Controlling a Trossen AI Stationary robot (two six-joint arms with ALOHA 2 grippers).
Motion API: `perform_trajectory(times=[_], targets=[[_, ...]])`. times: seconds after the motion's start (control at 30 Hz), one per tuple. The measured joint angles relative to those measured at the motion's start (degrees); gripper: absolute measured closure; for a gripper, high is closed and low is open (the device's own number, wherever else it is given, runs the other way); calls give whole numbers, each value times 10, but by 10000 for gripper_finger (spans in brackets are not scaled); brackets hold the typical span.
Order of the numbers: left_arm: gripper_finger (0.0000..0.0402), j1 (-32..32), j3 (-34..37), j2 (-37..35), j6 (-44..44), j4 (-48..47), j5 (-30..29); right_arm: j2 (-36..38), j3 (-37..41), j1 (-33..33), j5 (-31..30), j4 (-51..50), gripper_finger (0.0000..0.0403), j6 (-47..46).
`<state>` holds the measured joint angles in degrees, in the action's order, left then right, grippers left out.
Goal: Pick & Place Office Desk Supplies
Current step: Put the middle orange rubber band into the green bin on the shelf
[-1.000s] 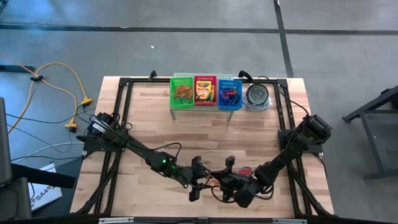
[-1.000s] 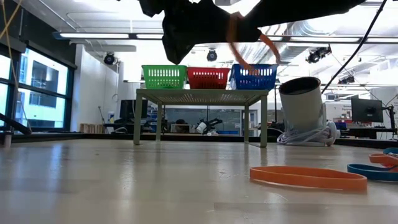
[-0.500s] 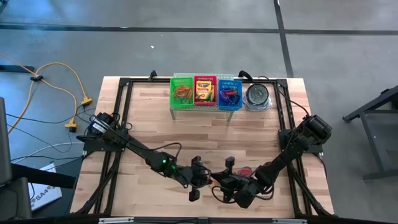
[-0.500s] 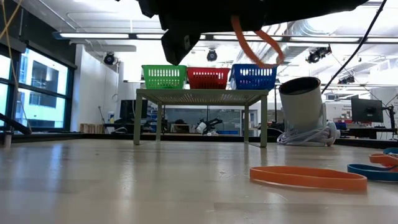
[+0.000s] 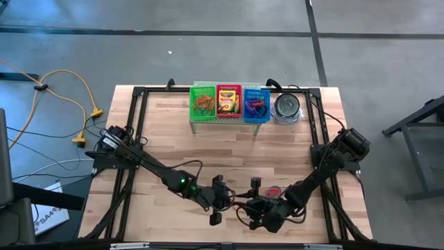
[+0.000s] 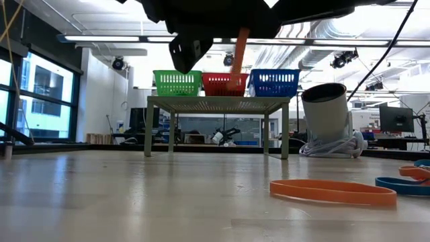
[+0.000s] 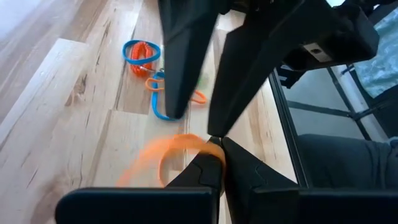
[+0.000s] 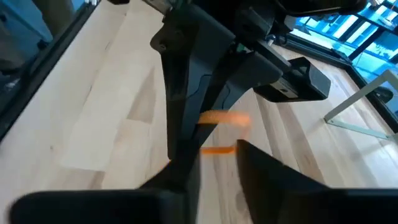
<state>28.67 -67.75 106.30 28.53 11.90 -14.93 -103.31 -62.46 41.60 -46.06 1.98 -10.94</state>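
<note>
Left gripper (image 7: pixel 217 142) is clenched on an orange rubber band (image 7: pixel 163 160) at the near middle of the table (image 5: pixel 159 139), loop hanging just below its fingertips and clear of the wood. Right gripper (image 8: pixel 214 149) sits right against it, jaws slightly parted with the same band between its fingers (image 8: pixel 180 124). Loose blue and orange bands (image 7: pixel 144 55) lie on the table just beyond the left gripper; baskets (image 5: pixel 229 102) well off at the far edge.

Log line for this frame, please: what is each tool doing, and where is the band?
left tool: shut on orange rubber band | right tool: letting go | site: near table edge, midair | baskets: far edge
</note>
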Motion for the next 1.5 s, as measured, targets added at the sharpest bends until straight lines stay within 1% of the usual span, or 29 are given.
perform_trajectory(times=[0.2,0.27,0.33,0.43,0.57,0.7,0.83,1.03,1.13,1.2,1.27,1.4,1.5], targets=[[401,0,0,0,0,-1,0,0,0,2,-1,0,214,-4],[401,0,0,0,0,-5,2,0,0,7,-5,0,190,-5],[401,0,0,-4,-3,-15,14,0,0,15,-3,0,174,-13],[401,0,0,-26,-8,-68,17,0,0,24,-2,-10,165,-60],[401,0,0,-75,7,-164,-7,0,0,28,0,-48,163,-128],[401,-19,0,-149,13,-240,-26,0,0,28,18,-56,163,-172],[401,-57,0,-232,-1,-277,-58,0,0,21,46,-57,163,-205],[401,-156,0,-339,45,-335,-85,0,0,18,78,-58,163,-239],[401,-219,0,-369,45,-373,-107,-1,1,19,85,-60,163,-241],[401,-271,0,-376,46,-387,-103,-1,5,19,86,-58,163,-257],[401,-326,0,-375,50,-399,-77,-1,11,20,86,-60,163,-279],[401,-424,0,-370,54,-408,14,-1,19,19,87,-60,163,-310],[401,-484,0,-362,54,-428,54,-2,21,18,86,-58,163,-315]])
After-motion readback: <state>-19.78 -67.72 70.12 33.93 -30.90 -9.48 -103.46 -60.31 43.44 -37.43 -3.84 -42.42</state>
